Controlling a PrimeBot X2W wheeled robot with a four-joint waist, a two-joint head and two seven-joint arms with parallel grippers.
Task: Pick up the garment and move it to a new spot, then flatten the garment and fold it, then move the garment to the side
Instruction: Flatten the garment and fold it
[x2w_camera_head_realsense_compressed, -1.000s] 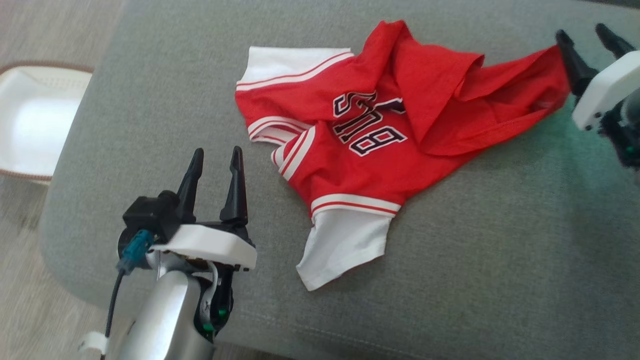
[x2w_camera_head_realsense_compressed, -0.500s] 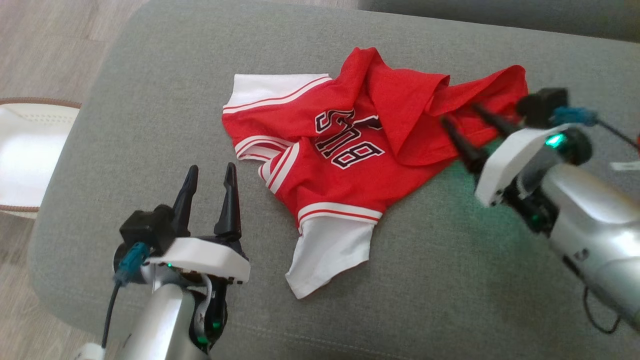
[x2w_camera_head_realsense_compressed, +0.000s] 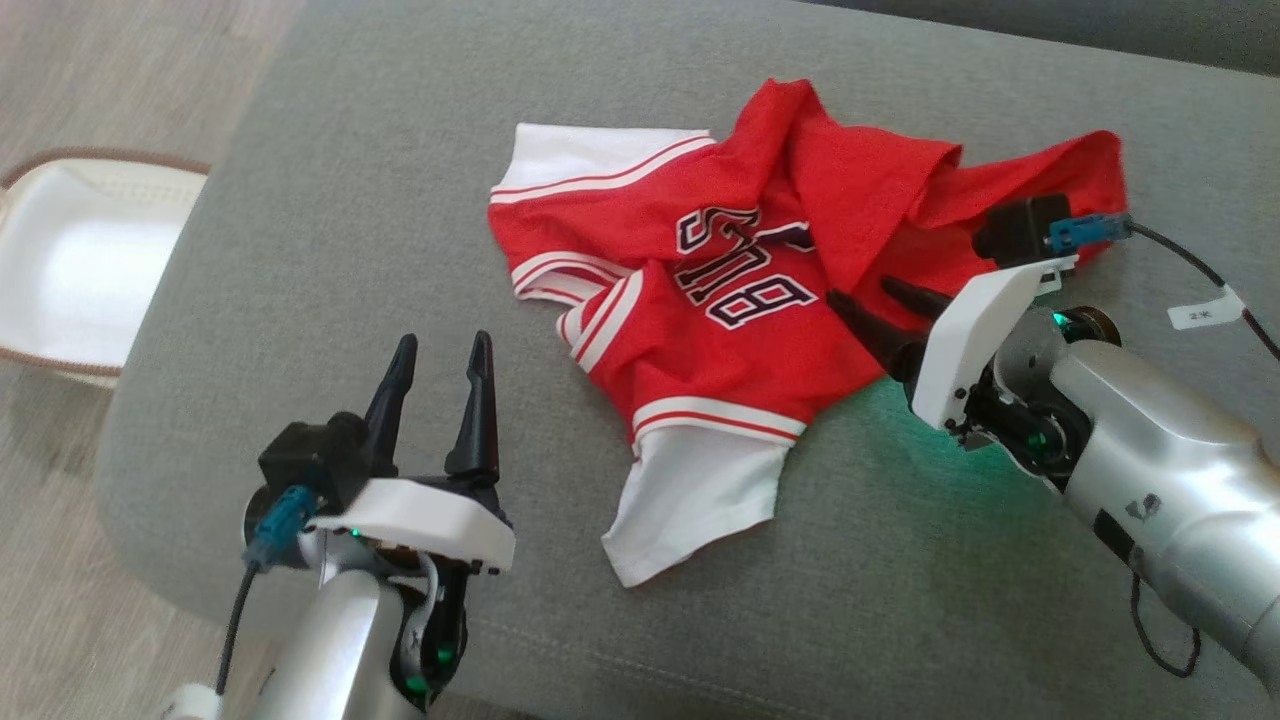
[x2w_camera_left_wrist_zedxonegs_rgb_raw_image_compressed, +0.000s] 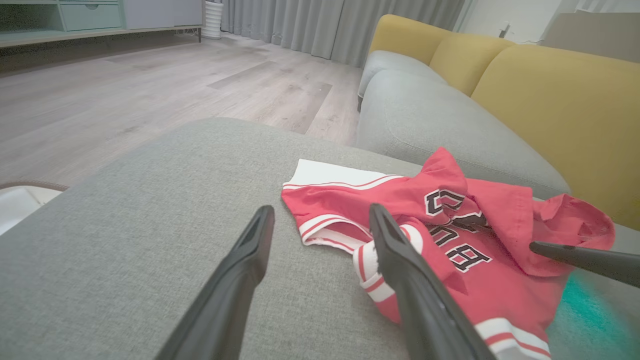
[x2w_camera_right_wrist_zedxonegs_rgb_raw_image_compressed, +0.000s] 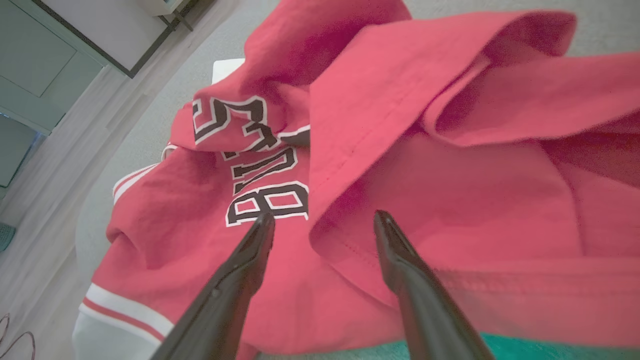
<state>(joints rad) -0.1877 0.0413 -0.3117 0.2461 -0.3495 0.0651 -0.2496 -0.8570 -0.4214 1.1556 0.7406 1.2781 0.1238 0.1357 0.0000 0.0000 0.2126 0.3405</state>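
Observation:
The garment (x2w_camera_head_realsense_compressed: 730, 300) is a red shirt with white sleeves, white-and-red stripes and dark letters, lying crumpled on the grey cushion (x2w_camera_head_realsense_compressed: 350, 250). It also shows as the garment (x2w_camera_left_wrist_zedxonegs_rgb_raw_image_compressed: 450, 235) and the garment (x2w_camera_right_wrist_zedxonegs_rgb_raw_image_compressed: 400, 165). My right gripper (x2w_camera_head_realsense_compressed: 862, 297) hovers open over the shirt's right part, fingers pointing left with nothing between them. Its fingertips (x2w_camera_right_wrist_zedxonegs_rgb_raw_image_compressed: 265, 220) sit just above a folded red hem. My left gripper (x2w_camera_head_realsense_compressed: 443, 350) stands open to the left of the shirt, apart from it, empty. One of the right gripper's fingers (x2w_camera_left_wrist_zedxonegs_rgb_raw_image_compressed: 585, 257) shows at the right of the left wrist view.
A white basket (x2w_camera_head_realsense_compressed: 70, 270) stands on the wooden floor (x2w_camera_left_wrist_zedxonegs_rgb_raw_image_compressed: 150, 95) left of the cushion. Yellow sofa backs (x2w_camera_left_wrist_zedxonegs_rgb_raw_image_compressed: 550, 100) and another grey seat (x2w_camera_left_wrist_zedxonegs_rgb_raw_image_compressed: 440, 130) lie beyond the shirt. The cushion's near right part (x2w_camera_head_realsense_compressed: 950, 600) is bare.
My right gripper let go of the shirt's far right end, swung in from the right and now hovers over the shirt's right half. The head camera shifted. The left gripper stayed put.

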